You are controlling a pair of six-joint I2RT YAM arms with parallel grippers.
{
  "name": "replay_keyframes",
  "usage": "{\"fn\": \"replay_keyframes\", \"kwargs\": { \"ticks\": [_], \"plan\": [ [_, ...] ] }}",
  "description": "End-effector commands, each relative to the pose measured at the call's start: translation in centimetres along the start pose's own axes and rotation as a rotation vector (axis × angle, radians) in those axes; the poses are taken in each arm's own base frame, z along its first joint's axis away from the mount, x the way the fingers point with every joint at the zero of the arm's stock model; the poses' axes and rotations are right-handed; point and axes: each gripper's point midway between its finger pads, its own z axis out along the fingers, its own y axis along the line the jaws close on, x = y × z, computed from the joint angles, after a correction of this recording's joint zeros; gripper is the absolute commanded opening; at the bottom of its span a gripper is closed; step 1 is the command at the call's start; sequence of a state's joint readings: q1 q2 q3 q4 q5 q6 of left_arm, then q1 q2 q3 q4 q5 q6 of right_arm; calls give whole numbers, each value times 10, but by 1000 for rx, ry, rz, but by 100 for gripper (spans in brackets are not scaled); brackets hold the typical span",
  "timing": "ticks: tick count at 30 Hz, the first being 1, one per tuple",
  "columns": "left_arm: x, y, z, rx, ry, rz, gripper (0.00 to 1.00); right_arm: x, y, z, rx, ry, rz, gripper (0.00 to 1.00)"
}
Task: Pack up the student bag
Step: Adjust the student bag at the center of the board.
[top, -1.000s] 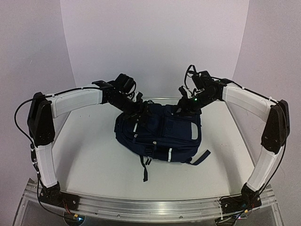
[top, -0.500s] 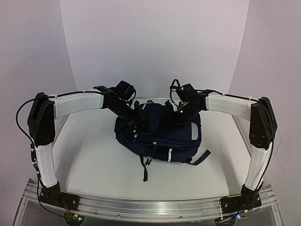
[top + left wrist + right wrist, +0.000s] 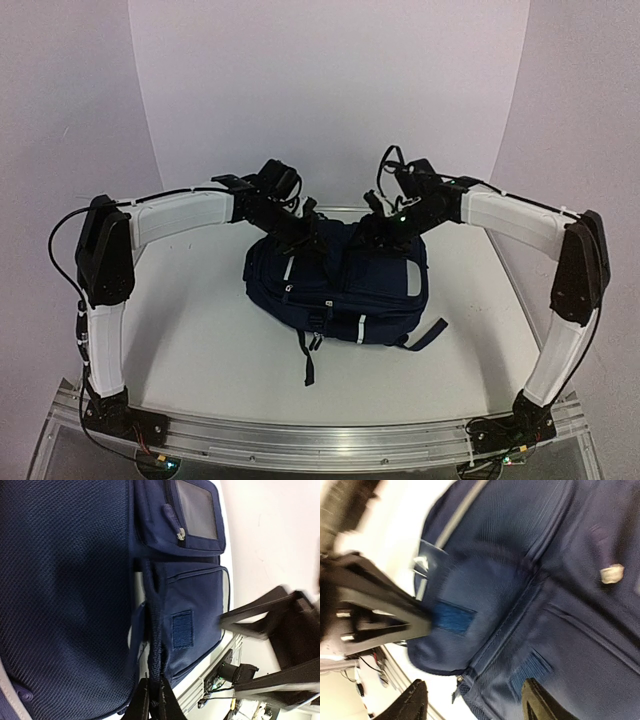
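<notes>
The student bag (image 3: 338,290) lay flat in the middle of the table (image 3: 190,330), navy front face up. Both arms reached over its far edge. The left claw (image 3: 151,701) sat at the bag's far left part, its jaws pinched narrow on a navy webbing strap (image 3: 156,645) that rose from the fabric. The right claw (image 3: 472,691) hung over the far right part with its jaws spread wide. It held nothing, and the bag's seamed fabric lay just beyond its fingertips.

From above, the bag's longer side ran across the table from left to right, a little skewed. Black straps (image 3: 307,362) trailed from it toward the near edge. Which end was the top could not be made out.

The far rim of the bag was covered by both wrists in the overhead view. The right wrist view was smeared by blur, so a pale tab (image 3: 612,573) on the fabric could not be identified. In the left wrist view the other arm was only a dark, blurred shape at the right
</notes>
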State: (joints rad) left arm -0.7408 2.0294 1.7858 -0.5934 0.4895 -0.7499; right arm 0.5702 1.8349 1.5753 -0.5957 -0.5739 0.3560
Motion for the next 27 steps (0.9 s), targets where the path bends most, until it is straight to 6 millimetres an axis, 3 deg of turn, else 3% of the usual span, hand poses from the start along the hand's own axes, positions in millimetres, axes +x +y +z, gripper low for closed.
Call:
{"fn": "replay_keyframes", "kwargs": {
  "ticks": [1, 9, 13, 21, 23, 27],
  "plan": [
    [-9, -39, -4, 101, -14, 99, 2, -26, -5, -54, 3, -107, 4, 67],
    [6, -67, 16, 168, 59, 185, 0, -19, -75, -87, 130, -102, 83, 71],
    [13, -68, 31, 156, 97, 206, 0, -5, -105, -101, 202, -79, 113, 78],
    [15, -65, 62, 167, 142, 217, 0, 20, -147, -118, 291, -22, 173, 79],
    [18, -62, 73, 171, 164, 214, 9, 27, -152, -120, 296, 0, 183, 79],
    [23, -57, 90, 176, 197, 210, 46, 36, -152, -119, 277, 25, 202, 80]
  ]
}}
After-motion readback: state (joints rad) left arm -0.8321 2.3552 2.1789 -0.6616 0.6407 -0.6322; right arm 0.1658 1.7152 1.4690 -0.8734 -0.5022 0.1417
